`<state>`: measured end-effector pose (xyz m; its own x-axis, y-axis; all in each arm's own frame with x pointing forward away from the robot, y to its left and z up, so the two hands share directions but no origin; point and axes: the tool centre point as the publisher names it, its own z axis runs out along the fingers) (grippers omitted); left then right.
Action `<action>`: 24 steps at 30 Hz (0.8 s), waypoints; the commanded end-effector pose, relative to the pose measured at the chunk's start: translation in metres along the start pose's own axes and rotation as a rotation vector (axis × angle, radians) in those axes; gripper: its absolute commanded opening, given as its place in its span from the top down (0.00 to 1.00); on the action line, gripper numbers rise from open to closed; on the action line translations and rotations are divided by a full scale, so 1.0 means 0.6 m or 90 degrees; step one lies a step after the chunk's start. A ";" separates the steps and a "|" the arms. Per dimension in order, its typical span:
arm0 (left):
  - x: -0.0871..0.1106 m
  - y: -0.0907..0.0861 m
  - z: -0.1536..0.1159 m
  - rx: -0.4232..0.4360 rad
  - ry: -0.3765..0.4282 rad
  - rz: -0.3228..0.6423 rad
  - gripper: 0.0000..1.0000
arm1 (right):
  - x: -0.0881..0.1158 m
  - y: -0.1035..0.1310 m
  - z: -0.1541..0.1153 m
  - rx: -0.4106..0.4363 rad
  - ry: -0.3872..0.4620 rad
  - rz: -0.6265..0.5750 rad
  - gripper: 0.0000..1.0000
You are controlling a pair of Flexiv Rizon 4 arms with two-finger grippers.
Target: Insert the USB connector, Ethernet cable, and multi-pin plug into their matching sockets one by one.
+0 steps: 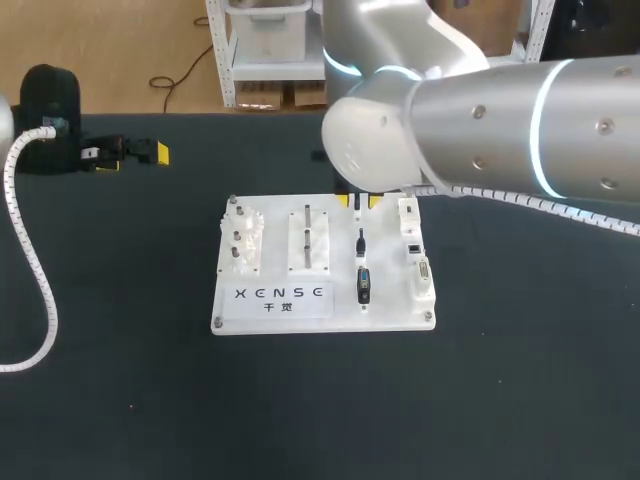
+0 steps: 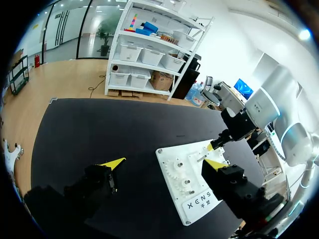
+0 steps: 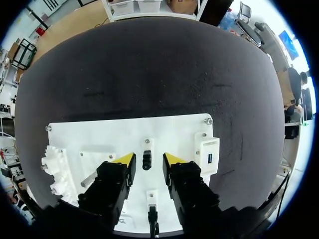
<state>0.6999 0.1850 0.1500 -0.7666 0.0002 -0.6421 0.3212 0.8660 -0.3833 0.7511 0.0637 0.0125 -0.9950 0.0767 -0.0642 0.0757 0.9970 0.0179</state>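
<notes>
Print runs across the label (image 1: 280,293) at the front of the white board (image 1: 325,320); I leave it unread. Farther back hangs the right gripper (image 3: 149,159), fingers parted and empty. Between its tips lies a small black plug (image 3: 146,160), likely the USB connector, its long axis front to back. The left gripper (image 2: 163,163), spread wide and holding nothing, sits well off.

Wide black table (image 1: 110,420), matte top, even light
</notes>
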 end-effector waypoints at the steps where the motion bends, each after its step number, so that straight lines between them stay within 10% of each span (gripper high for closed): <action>1: 0.000 0.000 0.000 0.000 0.000 0.000 0.00 | 0.007 -0.004 0.001 -0.002 -0.006 0.001 0.70; 24: 0.000 0.000 0.000 0.000 0.000 0.000 0.00 | 0.007 -0.002 0.002 0.002 -0.014 -0.012 1.00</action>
<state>0.6999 0.1850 0.1500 -0.7666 0.0002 -0.6422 0.3213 0.8660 -0.3833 0.7504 0.0649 0.0118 -0.9953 0.0576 -0.0778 0.0568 0.9983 0.0124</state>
